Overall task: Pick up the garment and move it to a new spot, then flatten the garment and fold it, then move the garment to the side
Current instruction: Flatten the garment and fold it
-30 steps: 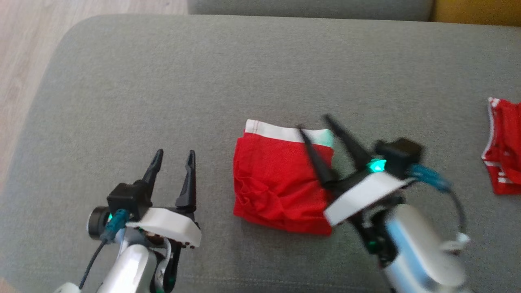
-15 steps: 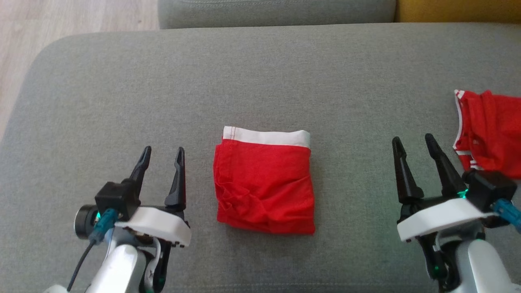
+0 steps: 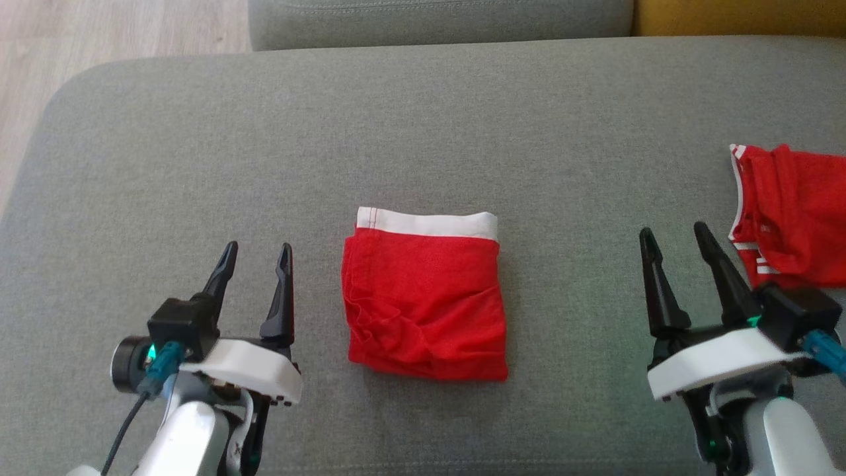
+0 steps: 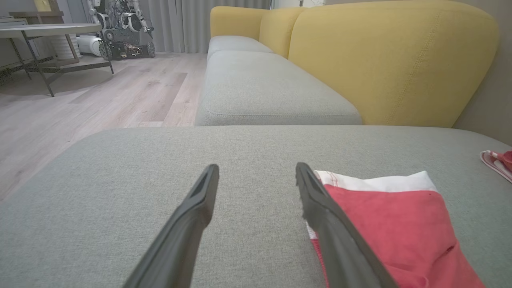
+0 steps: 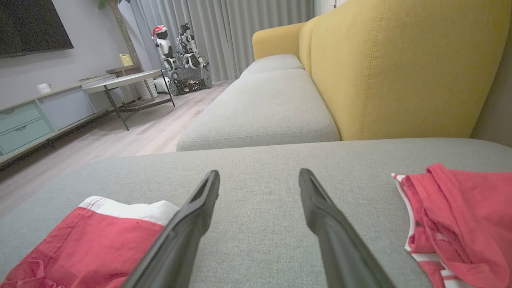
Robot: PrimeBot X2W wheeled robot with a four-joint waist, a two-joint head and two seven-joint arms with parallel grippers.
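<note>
Folded red garment [image 3: 423, 304], white waistband facing sofa back, lies mid sofa seat [image 3: 396, 119], toward front edge. Left gripper [image 3: 258, 247] and right gripper [image 3: 673, 230] both released, flanking it, not touching. Second red garment [image 3: 786, 211] crumpled at right edge.

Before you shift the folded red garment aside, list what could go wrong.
1. The folded red garment is bunched at its lower left; pinching a single layer there could pull the fold open.
2. A second red garment lies crumpled just beyond the right fingers; moving rightward may snag it or pile the two together.
3. Leftward, past the left fingers, the grey cushion rounds off toward the wooden floor; set too far, the garment might slide off.
</note>
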